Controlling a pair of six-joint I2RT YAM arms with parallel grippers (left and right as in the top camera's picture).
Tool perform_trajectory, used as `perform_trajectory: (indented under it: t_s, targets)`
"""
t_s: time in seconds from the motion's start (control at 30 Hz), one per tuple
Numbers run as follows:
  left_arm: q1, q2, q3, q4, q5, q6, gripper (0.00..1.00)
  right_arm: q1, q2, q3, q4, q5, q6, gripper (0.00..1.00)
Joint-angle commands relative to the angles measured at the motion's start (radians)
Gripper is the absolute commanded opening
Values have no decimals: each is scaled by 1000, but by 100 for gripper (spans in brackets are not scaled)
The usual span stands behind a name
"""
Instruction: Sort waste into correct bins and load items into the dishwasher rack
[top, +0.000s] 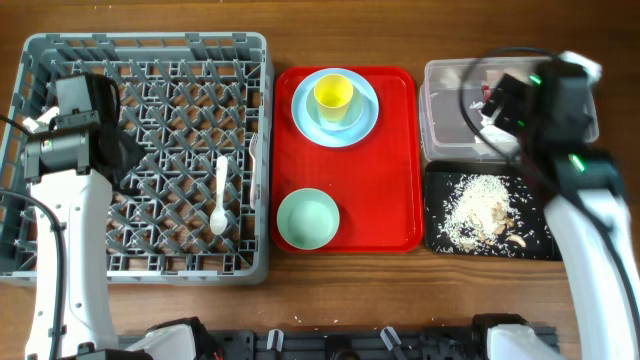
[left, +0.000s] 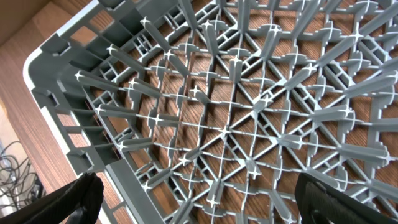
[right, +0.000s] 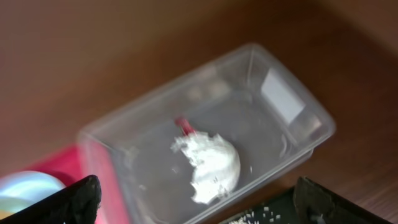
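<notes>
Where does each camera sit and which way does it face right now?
Overhead: above the table, facing straight down on rack, red tray, tub, black tray; both arms show.
Left wrist: on the left arm, facing down at the rack's pegs; own fingertips in bottom corners.
Right wrist: on the right arm, facing down into the tub with the napkin; own fingertips in bottom corners.
Shared: overhead and right wrist both show the tub.

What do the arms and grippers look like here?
The left arm and right arm have white links, black joint housings and looping black cables; green lights glow on the right one. The left gripper and right gripper have black fingers.
</notes>
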Motion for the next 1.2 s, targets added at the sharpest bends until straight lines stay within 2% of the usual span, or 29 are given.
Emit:
perform_trajectory:
  t_s: [0.0, 0.1, 0.33, 0.53, 0.73, 1.17]
  targets:
    - [5, -9, 5, 0, -8, -10, 100, -2, -257, 29, -129, -60, 45, 100]
    - [5, -9, 5, 0, -8, -10, 100, -2, -491, 29, -286, -118, 39, 100]
    - [5, -9, 5, 0, -8, -10, 100, -2, -788, 29, -451, -118, 43, 100]
    - [5, -9, 5, 0, -9, -10, 100, -2, -789, 26, -558, -118, 42, 100]
    - [5, -9, 5, 0, -8, -10, 100, -2, -789, 26, -593, -118, 42, 100]
    - [5, -9, 5, 0, -8, -10, 100, -2, -789, 26, -595, -118, 42, 100]
